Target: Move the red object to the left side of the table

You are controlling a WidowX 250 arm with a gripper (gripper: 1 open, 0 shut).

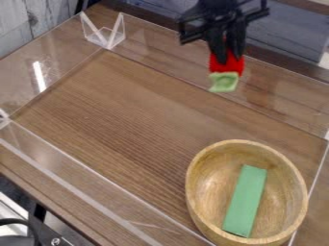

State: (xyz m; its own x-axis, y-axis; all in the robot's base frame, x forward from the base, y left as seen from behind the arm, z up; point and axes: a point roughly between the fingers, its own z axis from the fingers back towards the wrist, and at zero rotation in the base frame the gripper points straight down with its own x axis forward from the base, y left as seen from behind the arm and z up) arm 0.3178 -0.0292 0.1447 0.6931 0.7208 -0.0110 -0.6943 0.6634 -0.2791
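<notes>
Glossy red strawberry-like toy [226,65], clamped in black pincer [225,56]; long axis roughly upright, light green leafy end pointing down.

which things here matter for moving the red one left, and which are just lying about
For the job:
- red strawberry-like toy
- brown tabletop

Just lying about:
- round wooden bowl
- green block, inside the bowl
</notes>
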